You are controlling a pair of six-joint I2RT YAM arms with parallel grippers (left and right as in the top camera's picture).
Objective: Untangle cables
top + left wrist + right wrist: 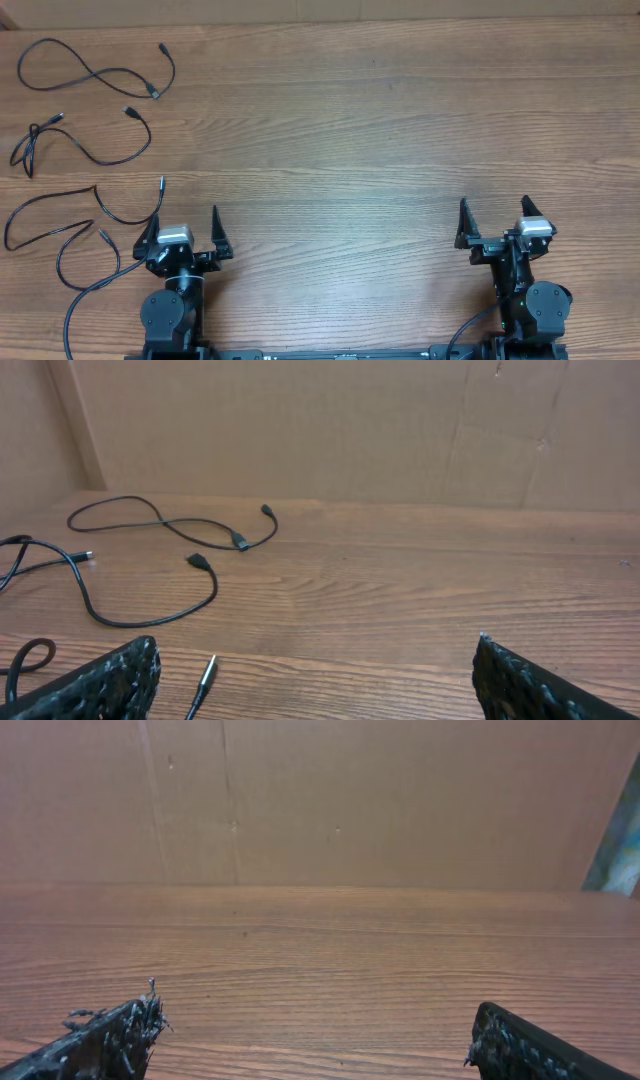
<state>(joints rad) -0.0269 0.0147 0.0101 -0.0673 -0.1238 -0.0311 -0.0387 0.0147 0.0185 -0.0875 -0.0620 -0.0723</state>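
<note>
Three thin black cables lie on the wooden table at the left. The farthest cable (155, 93) (240, 542) loops and crosses itself. The middle cable (131, 111) (198, 561) is bunched at its left end. The nearest cable (161, 183) winds in front of my left arm, and its metal plug (208, 674) lies just beyond the tip of the left finger. In the overhead view the three cables lie apart from each other. My left gripper (183, 222) (316, 660) is open and holds nothing. Far to the right, my right gripper (495, 210) (318, 1020) is open over bare wood.
A brown cardboard wall (350, 430) (350, 800) stands along the table's far edge. A thicker black lead (70, 315) runs from the left gripper toward the front edge.
</note>
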